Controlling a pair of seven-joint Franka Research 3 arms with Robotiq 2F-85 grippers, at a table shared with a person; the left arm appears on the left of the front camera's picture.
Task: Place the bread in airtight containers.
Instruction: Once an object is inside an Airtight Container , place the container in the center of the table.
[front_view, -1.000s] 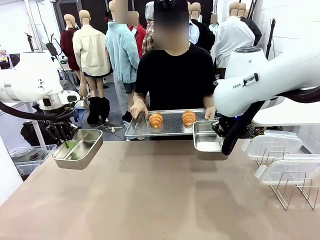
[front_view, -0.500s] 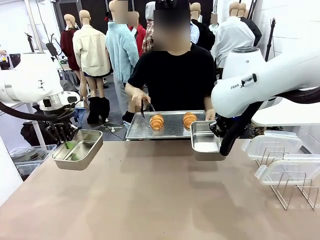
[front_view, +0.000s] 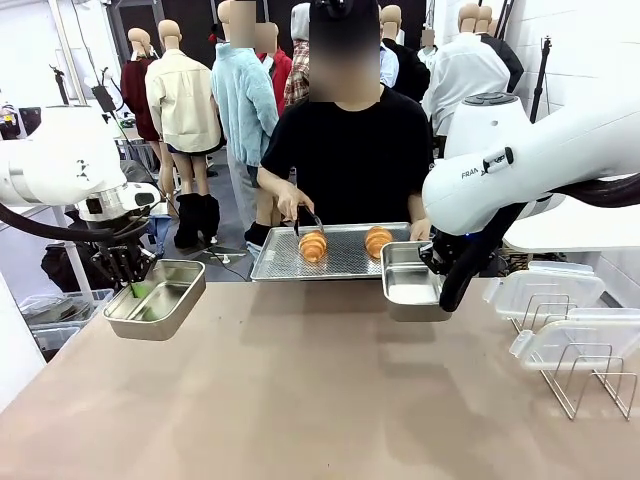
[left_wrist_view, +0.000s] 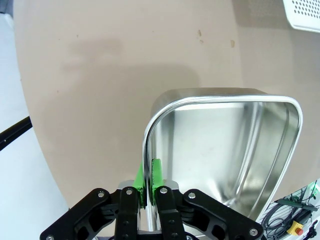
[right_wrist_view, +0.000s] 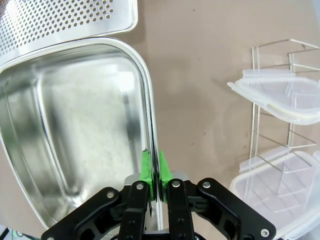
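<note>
Croissants (front_view: 313, 245), two of them golden-brown, lie side by side on a perforated metal tray (front_view: 345, 264) at the far edge of the table (front_view: 320, 390), in front of a person in a black shirt. The person's hand (front_view: 292, 205) holds dark tongs (front_view: 306, 221) with their tips at the left croissant. From the left, the left gripper (front_view: 138, 287) holds the left tin (front_view: 160, 300) by its rim, at the table's left edge. From the right, the right gripper (front_view: 436, 262) holds the right tin (front_view: 408, 282), just beside the tray's right end. Clear lids (front_view: 548, 290) rest on a wire rack (front_view: 585, 385) at the right. From the left wrist, the green pads are closed tight on the left tin's rolled rim, one inside and one outside; the tin's bare steel floor shows. From the right wrist, the pads pinch the right tin's rim the same way, with the tray's corner just beyond and the lids to the side.
</note>
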